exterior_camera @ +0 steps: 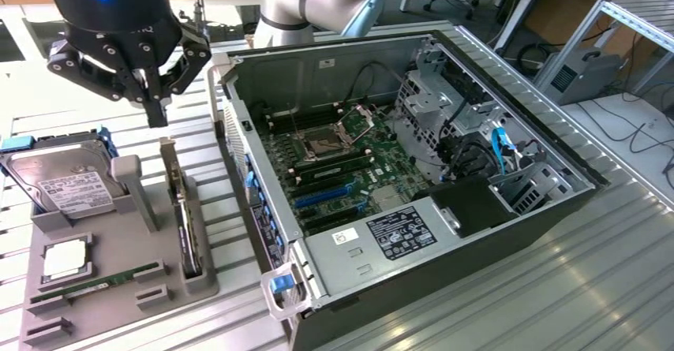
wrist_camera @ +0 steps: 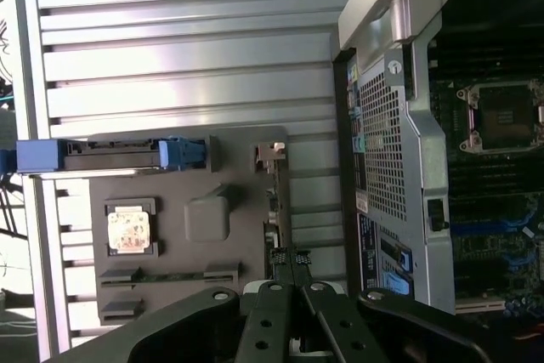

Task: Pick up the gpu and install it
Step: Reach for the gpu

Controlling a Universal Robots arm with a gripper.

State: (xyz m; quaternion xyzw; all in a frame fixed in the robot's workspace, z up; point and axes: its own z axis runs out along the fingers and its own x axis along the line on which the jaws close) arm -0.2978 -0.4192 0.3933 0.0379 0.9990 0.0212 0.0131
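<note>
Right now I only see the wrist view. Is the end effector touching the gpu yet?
Observer: No. In the exterior view the end effector hangs shut and empty above the gpu, apart from it.
Operator: How does the card sit?
Observer: On its long edge in the grey tray, silver bracket upright at the end nearest the end effector.
Operator: And where it goes?
Observer: The blue slots in the open case hold no card.
</note>
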